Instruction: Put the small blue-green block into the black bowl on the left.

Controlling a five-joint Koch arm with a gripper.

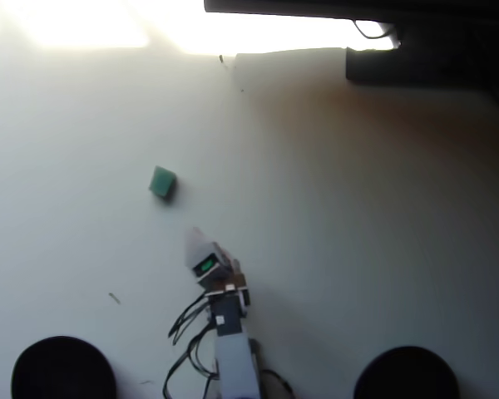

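Teal block [162, 183], small and boxy, sits alone on the pale matte table [358, 216], well apart from both round black bowls [62, 368] [407, 374]. I see the gripper [196, 241] pointing toward it, blurred; I cannot tell its fingers' spread. No legible writing.

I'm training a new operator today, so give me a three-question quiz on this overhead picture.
1. True or false: the green block already lies in a black bowl.
2. How many black bowls show along the bottom edge?
3. Multiple choice: relative to the arm's tip, the block lies A) up and to the left, B) down and to the right, C) directly beneath it.

Key:
1. False; it lies alone on the white table.
2. Two: the left bowl and the right bowl.
3. A. The jaws' state cannot be told here.
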